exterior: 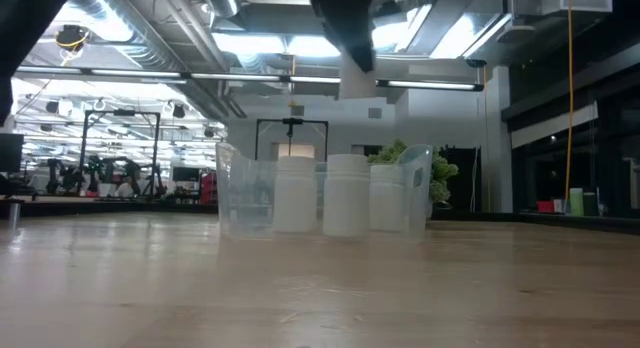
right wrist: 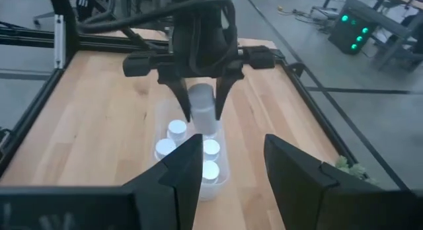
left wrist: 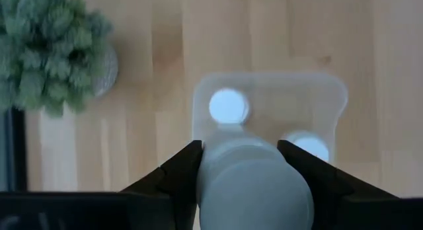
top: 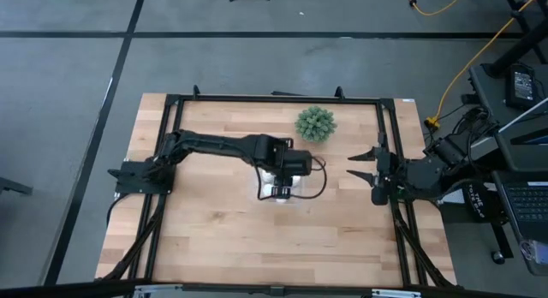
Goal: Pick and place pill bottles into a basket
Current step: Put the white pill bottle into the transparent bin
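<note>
A clear basket [right wrist: 198, 157] sits mid-table and holds several white pill bottles [right wrist: 210, 148] standing upright on their bases; the low view shows three of them [exterior: 346, 194]. My left gripper [right wrist: 201, 116] hangs over the basket, shut on another white pill bottle [right wrist: 201, 106]. In the left wrist view this bottle [left wrist: 254, 187] fills the gap between the fingers, with the basket [left wrist: 330, 101] below. My right gripper [top: 355, 164] waits at the table's right edge, its fingers apart with nothing between them. My left gripper pinches the pill bottle's upper body [right wrist: 200, 98] between its two fingers, one finger [left wrist: 188, 167] on each side. The fingers come from above, slanting down. The bottle hangs nearly upright, cap up, lifted clear above the basket and the bottles in it.
A green spiky plant [top: 315, 123] stands toward the far edge, just beyond the basket. A black frame [top: 385, 144] runs round the table's edges. Bare wood lies on the near half of the table.
</note>
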Controlling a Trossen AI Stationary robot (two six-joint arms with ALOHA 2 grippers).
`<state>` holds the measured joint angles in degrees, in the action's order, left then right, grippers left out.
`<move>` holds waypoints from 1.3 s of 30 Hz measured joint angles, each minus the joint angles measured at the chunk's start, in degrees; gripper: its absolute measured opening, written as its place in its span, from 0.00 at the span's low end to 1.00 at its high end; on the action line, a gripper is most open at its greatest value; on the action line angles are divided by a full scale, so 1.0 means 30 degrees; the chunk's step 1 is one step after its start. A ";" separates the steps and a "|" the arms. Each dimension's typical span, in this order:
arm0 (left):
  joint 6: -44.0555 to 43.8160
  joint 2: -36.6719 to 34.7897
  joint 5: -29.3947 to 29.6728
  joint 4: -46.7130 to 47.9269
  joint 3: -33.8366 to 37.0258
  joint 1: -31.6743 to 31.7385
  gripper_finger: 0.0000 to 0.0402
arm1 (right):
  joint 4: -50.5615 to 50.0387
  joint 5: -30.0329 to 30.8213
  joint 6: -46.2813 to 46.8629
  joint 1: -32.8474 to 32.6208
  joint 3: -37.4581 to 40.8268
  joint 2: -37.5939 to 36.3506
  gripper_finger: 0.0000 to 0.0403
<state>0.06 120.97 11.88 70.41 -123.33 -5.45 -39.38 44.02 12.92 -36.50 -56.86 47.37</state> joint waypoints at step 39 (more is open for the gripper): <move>-0.0692 -0.5560 -0.2654 -0.3185 0.6373 -0.0494 0.42 | -0.3665 -0.0696 0.2234 0.0906 -0.0015 -0.1294 0.40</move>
<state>-2.02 104.29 3.92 60.86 -104.21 -6.93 -50.37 41.93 19.62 -33.78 -56.90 43.49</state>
